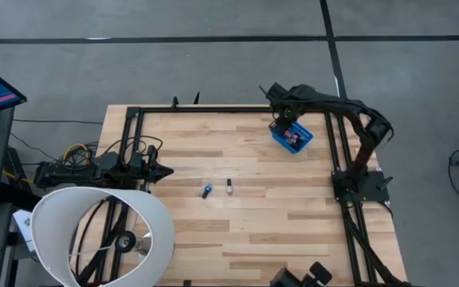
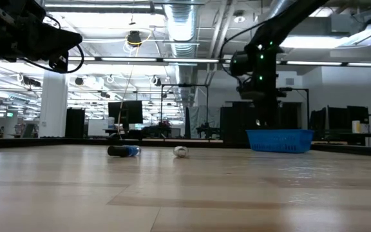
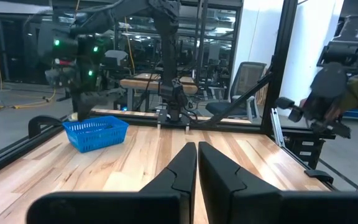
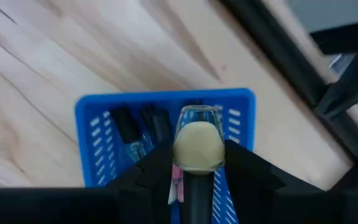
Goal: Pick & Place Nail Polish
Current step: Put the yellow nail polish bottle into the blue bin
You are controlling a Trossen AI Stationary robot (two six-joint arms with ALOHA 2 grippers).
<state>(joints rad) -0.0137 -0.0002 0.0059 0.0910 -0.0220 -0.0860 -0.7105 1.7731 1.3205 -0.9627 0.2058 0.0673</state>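
From above, the right hand (image 1: 281,127) hangs right over the bin (image 1: 301,143); two bottles (image 1: 207,190) lie mid-desk, nearer the pinched-closed left hand (image 1: 164,171). Its wrist view shows it squeezing a bottle (image 4: 197,146), pointing down.

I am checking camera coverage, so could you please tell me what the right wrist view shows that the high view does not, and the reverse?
Only the right wrist view shows the right tool shut on a black-capped bottle of pale nail polish directly over the blue bin, with dark-capped bottles lying inside.

Only the high view shows the left tool waiting at the table's left side, and two bottles lying on the table: a blue one and a pale one.

Both show the blue bin near the table's far right edge, with the right tool above it.
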